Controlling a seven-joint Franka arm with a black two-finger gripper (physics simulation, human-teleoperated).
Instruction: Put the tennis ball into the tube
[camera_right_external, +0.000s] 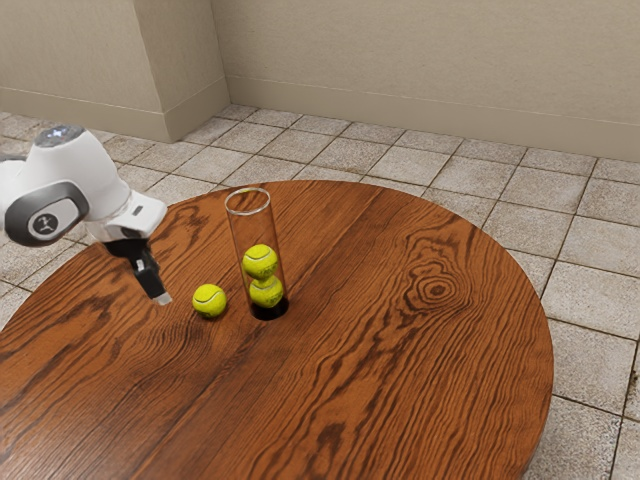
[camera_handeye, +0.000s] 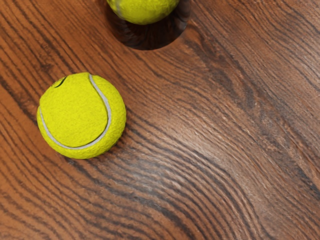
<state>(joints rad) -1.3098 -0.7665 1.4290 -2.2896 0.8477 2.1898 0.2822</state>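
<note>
tennis ball (camera_right_external: 210, 301) sits on the round brown desk (camera_right_external: 380, 320), near the see-through tube (camera_right_external: 254, 229) with two more balls (camera_right_external: 261, 262) in it, and the jaws hang near that first ball, but i can't really tell if they are open or closed.

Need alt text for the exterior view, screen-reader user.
A robot arm's claw hovers beside a loose tennis ball on a round wooden table. Just past the ball, a clear, open-topped tube stands upright, two tennis balls stacked inside.
</note>
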